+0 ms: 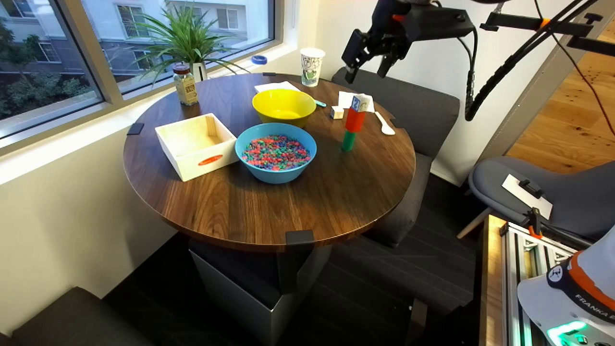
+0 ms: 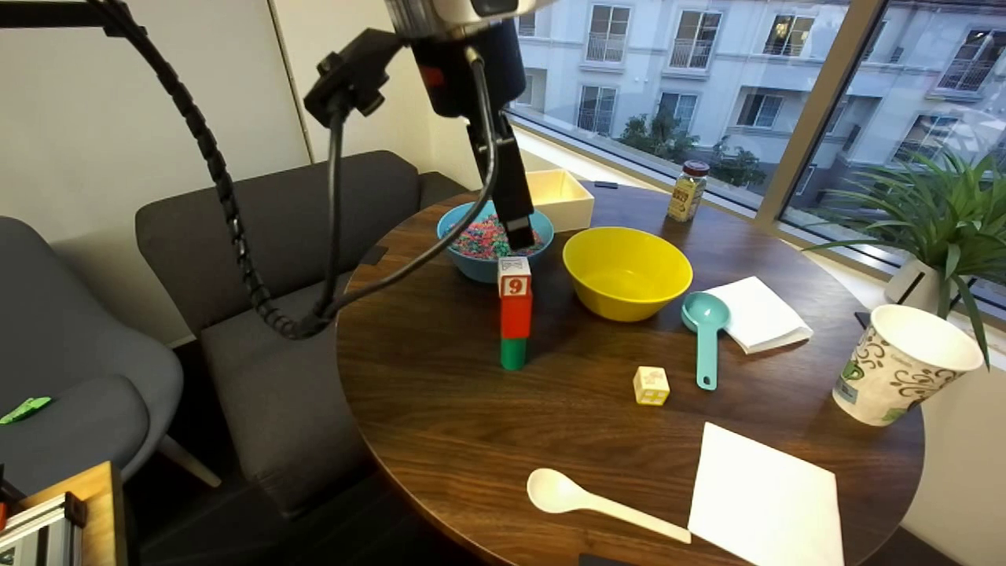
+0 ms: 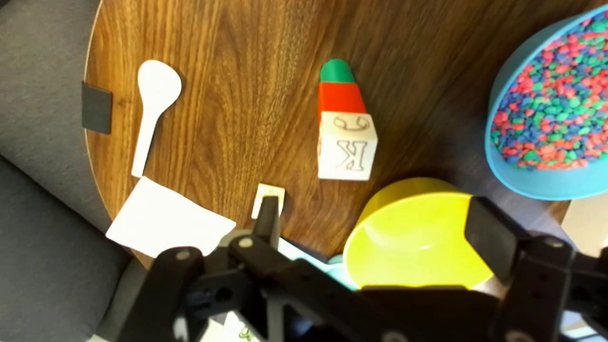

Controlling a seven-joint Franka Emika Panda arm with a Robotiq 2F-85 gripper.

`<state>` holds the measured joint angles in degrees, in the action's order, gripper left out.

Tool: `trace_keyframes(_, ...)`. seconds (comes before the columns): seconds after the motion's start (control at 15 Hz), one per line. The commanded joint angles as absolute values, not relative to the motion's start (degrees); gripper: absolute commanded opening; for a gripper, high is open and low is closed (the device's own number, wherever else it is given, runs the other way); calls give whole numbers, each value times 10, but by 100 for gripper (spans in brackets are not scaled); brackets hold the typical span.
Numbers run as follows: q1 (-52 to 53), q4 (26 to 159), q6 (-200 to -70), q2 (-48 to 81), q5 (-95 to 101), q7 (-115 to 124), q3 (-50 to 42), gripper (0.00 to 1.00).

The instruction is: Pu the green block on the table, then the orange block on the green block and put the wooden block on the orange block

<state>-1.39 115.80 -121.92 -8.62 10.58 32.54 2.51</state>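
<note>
In an exterior view, the hand [image 1: 367,72] is seen unclenched, its jaws set wide apart, and is held above the tabletop [image 1: 336,192]. Lower than the hand, three pieces are stacked: the green block [image 1: 348,141] is stood on the tabletop, the orange block [image 1: 354,121] is carried on the green block, and the wooden block [image 1: 360,102] is borne on top of the orange block. Off to one side of the hand, and lower, the yellow bowl [image 1: 283,103], the pale wooden tray [image 1: 206,168] and the blue bowl [image 1: 275,177], filled with coloured bits [image 1: 276,154], are set on the tabletop. In an exterior view, the small pale cube [image 2: 651,386], the teal scoop [image 2: 706,354] and the white spoon [image 2: 596,501] are shown lying below the hand's height, apart from the stacked blocks. There the stacked blocks are seen upright, the top one just under the hand's lower end (the true gap cannot be judged), and a red 9 is shown on the wooden block. In the wrist view, the yellow bowl is framed between the parted fingers [image 3: 494,237], while the stacked blocks are seen ahead of the hand, apart from both fingertips; the small pale cube is partly covered by one finger, and the blue bowl is seen beyond the other.
</note>
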Motion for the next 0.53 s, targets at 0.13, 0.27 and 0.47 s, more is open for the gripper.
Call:
trace_keyframes(0.13, -18, 1152, -1198, -138, 136, 340, 44, 100)
trace_keyframes(0.27, -19, 1149, -1215, -131, 119, 324, 40, 100)
trace_keyframes(0.47, -20, 1152, -1215, -137, 120, 323, 41, 100)
